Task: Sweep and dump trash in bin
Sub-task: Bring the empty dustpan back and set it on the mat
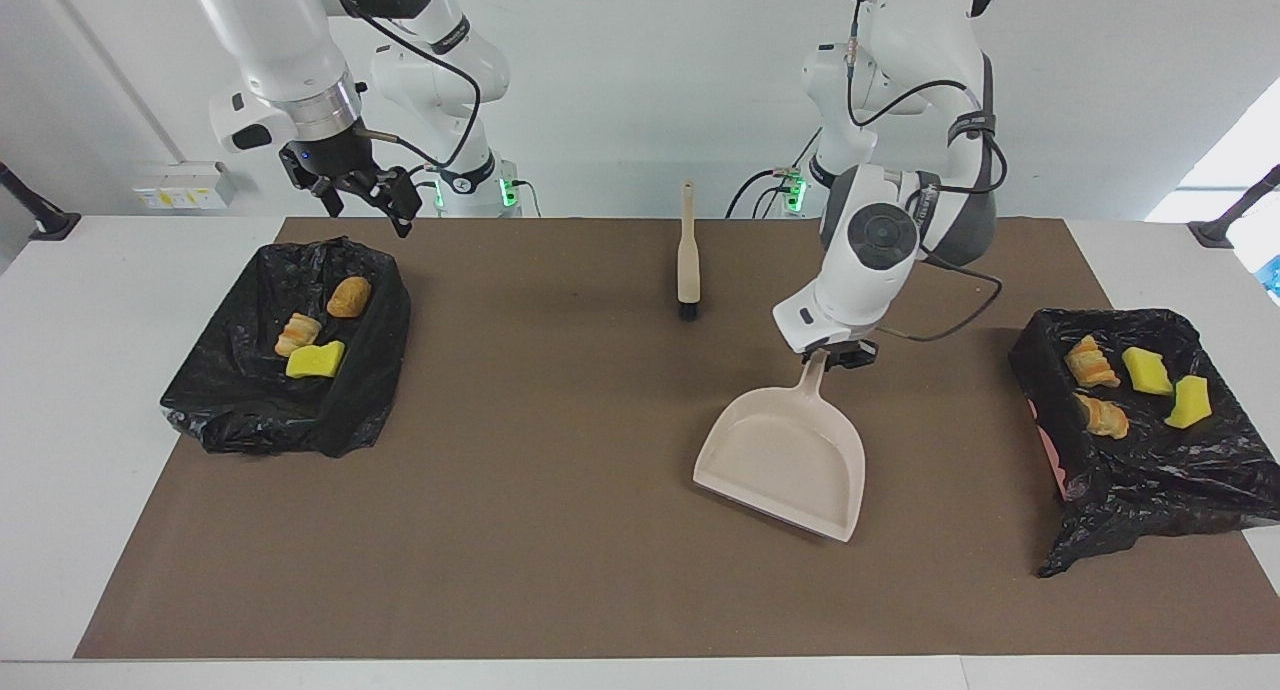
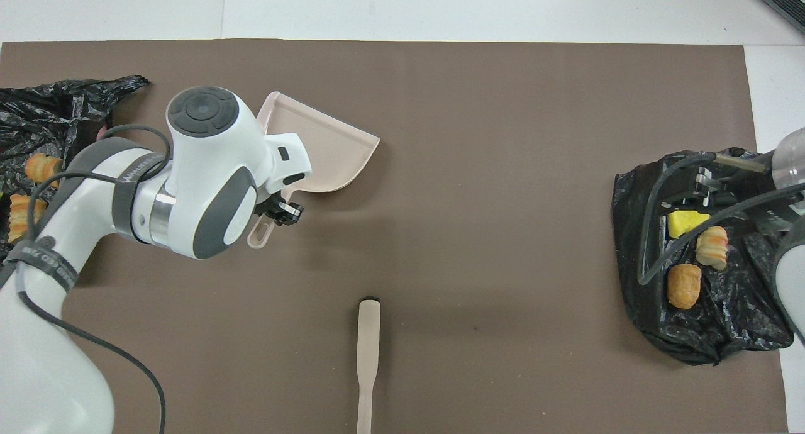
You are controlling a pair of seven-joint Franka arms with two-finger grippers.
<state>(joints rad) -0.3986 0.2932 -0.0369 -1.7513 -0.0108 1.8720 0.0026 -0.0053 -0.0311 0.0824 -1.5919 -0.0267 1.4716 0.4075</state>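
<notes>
All the trash lies in two black-bag-lined bins. The bin at the right arm's end holds a brown bread lump, a striped lump and a yellow sponge chunk. The bin at the left arm's end holds two bread lumps and two yellow chunks. My left gripper is shut on the handle of the empty beige dustpan, which is held up above the mat. My right gripper is open and empty, raised over the edge of the bin at its end.
A beige hand brush lies on the brown mat near the robots, midway between the arms; it also shows in the overhead view. No scraps lie on the mat. White table shows around the mat's edges.
</notes>
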